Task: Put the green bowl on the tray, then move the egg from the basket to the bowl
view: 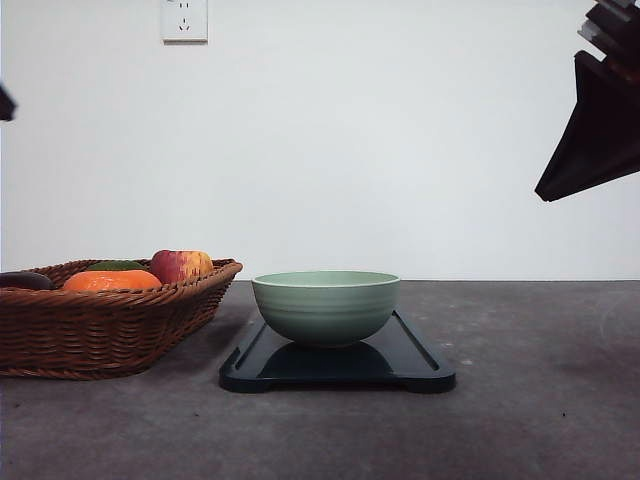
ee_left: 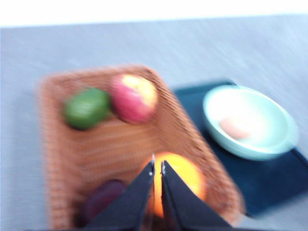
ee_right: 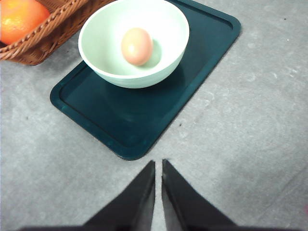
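The pale green bowl (view: pixel 326 305) stands upright on the dark tray (view: pixel 420 368) at the table's middle. A tan egg (ee_right: pixel 137 45) lies inside the green bowl (ee_right: pixel 132 41), on the tray (ee_right: pixel 144 115). The brown wicker basket (view: pixel 100 325) sits left of the tray, touching or nearly touching it. My left gripper (ee_left: pixel 158 166) hangs shut and empty above the basket (ee_left: pixel 120 144); the bowl (ee_left: pixel 248 122) with the egg (ee_left: pixel 236 127) shows blurred beside it. My right gripper (ee_right: pixel 158 163) is shut and empty, held above the bare table near the tray's edge; its arm (view: pixel 600 120) is high at the right.
The basket holds an orange (view: pixel 110 281), a red-yellow apple (view: pixel 180 265), a green fruit (ee_left: pixel 86 108) and a dark purple item (ee_left: pixel 103 197). Grey tabletop (view: pixel 540 400) spreads to the right of and in front of the tray. A white wall with a socket (view: pixel 184 20) stands behind.
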